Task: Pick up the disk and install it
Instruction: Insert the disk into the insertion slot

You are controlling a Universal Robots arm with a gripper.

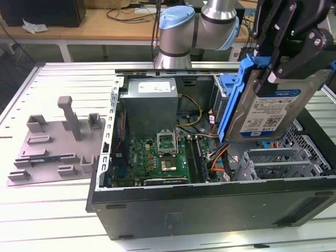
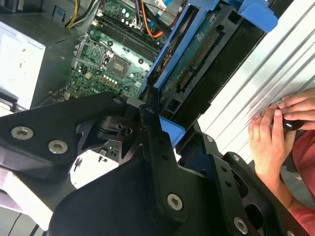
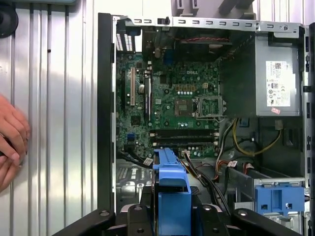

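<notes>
In the exterior view the disk point(image 1: 265, 113), a silver-grey drive with a white-and-blue label in a blue bracket, hangs tilted above the right side of the open computer case point(image 1: 210, 197). My gripper point(image 1: 275, 71) is shut on its upper end, black fingers on both sides. The second wrist view shows the disk's green circuit-board underside point(image 2: 197, 54) running away from the gripper point(image 2: 165, 125). Seen edge-on in the first wrist view, the disk's blue bracket point(image 3: 171, 184) rises from between the gripper's jaws point(image 3: 171, 219), over the case's drive area.
Inside the case lie the motherboard point(image 1: 163, 152), the grey power-supply box point(image 1: 149, 100), cables and a blue drive bay point(image 3: 278, 196). A grey fixture point(image 1: 52, 142) sits at the exterior view's left. A person's hands point(image 2: 270, 132) rest on the table beside the case.
</notes>
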